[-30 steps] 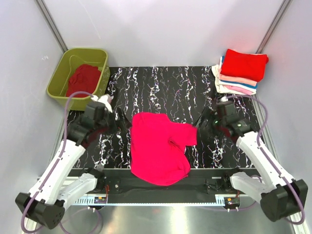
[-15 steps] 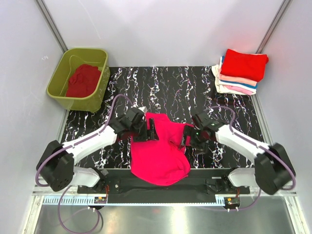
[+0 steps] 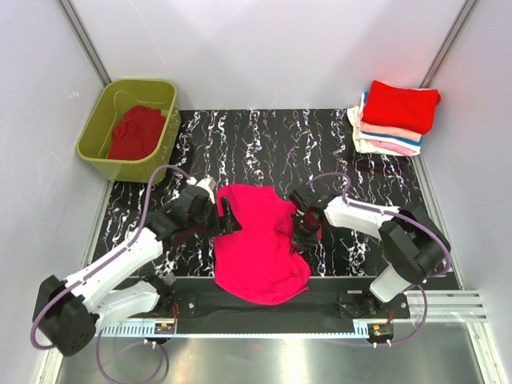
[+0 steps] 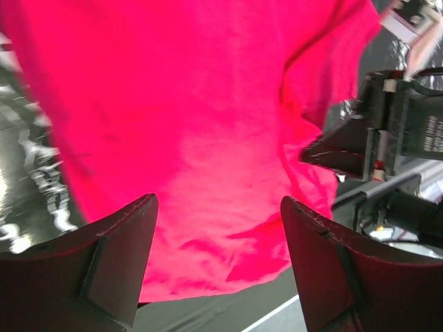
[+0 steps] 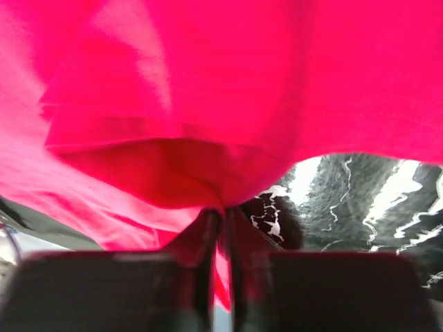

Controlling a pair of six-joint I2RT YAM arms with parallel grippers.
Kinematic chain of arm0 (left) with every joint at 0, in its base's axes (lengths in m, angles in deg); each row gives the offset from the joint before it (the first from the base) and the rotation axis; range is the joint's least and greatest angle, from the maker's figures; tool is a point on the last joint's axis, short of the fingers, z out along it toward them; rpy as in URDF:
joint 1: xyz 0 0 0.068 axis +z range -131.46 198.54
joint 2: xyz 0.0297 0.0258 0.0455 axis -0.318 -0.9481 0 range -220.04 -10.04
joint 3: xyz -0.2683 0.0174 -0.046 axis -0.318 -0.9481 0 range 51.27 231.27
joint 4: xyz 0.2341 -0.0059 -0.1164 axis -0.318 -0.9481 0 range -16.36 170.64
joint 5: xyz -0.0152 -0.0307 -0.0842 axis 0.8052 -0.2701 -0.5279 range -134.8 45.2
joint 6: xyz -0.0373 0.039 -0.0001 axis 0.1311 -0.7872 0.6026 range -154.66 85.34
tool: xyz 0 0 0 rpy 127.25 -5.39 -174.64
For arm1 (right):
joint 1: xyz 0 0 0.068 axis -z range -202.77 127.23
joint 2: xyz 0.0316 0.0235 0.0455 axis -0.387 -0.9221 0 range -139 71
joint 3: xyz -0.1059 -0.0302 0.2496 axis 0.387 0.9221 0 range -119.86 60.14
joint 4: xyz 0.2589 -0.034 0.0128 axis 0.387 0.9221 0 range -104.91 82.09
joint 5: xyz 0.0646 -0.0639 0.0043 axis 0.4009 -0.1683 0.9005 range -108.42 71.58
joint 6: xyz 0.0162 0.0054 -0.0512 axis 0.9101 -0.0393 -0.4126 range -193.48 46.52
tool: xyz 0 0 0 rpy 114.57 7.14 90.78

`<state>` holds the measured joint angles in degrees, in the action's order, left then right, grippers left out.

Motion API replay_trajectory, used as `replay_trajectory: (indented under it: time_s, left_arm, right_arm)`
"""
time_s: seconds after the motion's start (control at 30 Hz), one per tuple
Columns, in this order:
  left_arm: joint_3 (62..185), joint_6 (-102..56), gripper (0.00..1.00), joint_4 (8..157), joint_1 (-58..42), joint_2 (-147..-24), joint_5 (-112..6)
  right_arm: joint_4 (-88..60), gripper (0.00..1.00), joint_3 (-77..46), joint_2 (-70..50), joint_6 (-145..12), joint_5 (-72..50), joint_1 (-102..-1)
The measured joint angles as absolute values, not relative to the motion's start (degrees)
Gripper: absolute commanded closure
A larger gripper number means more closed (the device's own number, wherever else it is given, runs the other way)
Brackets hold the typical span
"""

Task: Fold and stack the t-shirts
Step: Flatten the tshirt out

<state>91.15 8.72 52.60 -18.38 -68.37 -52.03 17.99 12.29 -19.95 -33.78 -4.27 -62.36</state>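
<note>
Magenta t-shirt [image 3: 260,244]: lies crumpled at the middle of the worktop [image 3: 264,140], reaching its near edge.
Left end effector [image 3: 226,216]: jaws wide apart at the shirt's far left edge, holding nothing.
Right end effector [image 3: 302,226]: pinched closed on a bunched fold at the shirt's right edge.
Folded t-shirts [image 3: 396,116]: stacked at the far right corner, red on top.
Olive tub [image 3: 92,140]: far left corner, with a red t-shirt [image 3: 136,132] inside.

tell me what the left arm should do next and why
Probably close the left gripper on the left edge of the magenta t-shirt. Its jaws stand open at that edge, while the right gripper is pinched on the cloth's right side, so both could then lift it.
</note>
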Motion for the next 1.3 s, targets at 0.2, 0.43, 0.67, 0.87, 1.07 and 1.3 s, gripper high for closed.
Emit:
replay_trajectory:
  time_s: [0.2, 0.43, 0.67, 0.87, 1.07, 1.3]
  left_arm:
    - [90.1, 8.5, 0.23, 49.2, -16.6, -64.0, -51.2]
    - [91.5, 7.3, 0.23, 45.9, -16.4, -63.5, -50.4]
    - [92.2, 6.9, 0.23, 45.6, -16.3, -63.5, -50.3]
    - [92.0, 7.0, 0.24, 46.3, -16.3, -64.1, -50.8]
    - [91.9, 7.4, 0.27, 47.1, -16.3, -64.6, -51.7]
    - [89.0, 8.6, 0.28, 49.2, -17.3, -65.5, -52.6]
  right_arm:
    - [25.8, 1.00, -1.4, -22.5, -37.8, -10.5, -60.7]
    - [27.2, 0.14, -10.0, -22.2, -42.5, -10.6, -34.5]
    - [28.0, 0.00, -3.0, -18.9, -43.4, -10.5, -28.9]
    - [29.2, 0.05, 11.5, -8.6, -40.3, -12.0, -28.3]
    - [27.7, 0.14, 16.1, -3.3, -37.7, -11.7, -10.1]
    - [23.2, 0.26, 13.1, -11.5, -36.4, -11.3, -2.9]
